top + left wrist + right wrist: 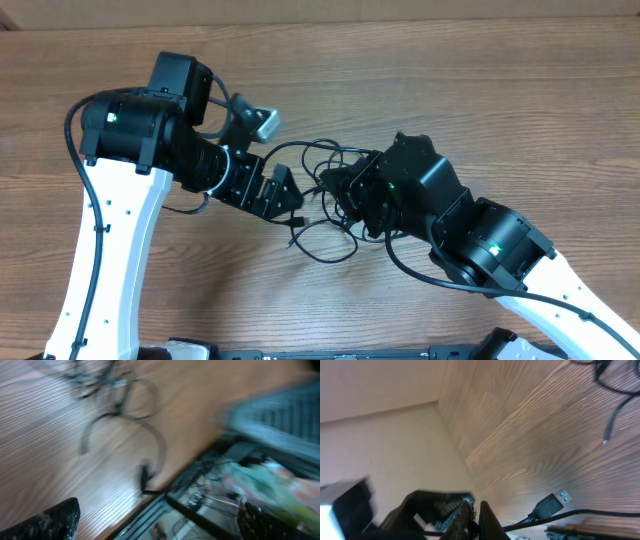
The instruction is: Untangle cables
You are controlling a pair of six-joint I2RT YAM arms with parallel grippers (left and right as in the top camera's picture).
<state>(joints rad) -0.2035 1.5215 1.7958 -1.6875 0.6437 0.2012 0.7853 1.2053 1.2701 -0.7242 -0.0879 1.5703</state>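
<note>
The cables (322,212) hang in a loose black tangle from the right jaws, above the middle of the table (450,80), with slack loops trailing toward 6 o'clock. The two arms close on the knot from opposite sides: the left arm (130,130) brings its jaws in at 9 o'clock of the tangle, the right arm (490,240) at 3 o'clock. That placement suits pulling the cords apart rather than lifting the heap.

The right jaws are pressed together, and in the right wrist view a thin black strand runs out from between them toward 3 o'clock, so they look clamped on one cord. A plug (551,504) with a silver shell and blue insert lies just beside that strand. Holding this end probably serves as an anchor while the rest gets teased free.

The left jaws stand wide apart with nothing between them. Their view is badly smeared, yet cord loops show against the wood at 11 o'clock, well clear of the fingertips (50,520).

No brand, label or writing is legible; only a small green light glows on the right arm
</note>
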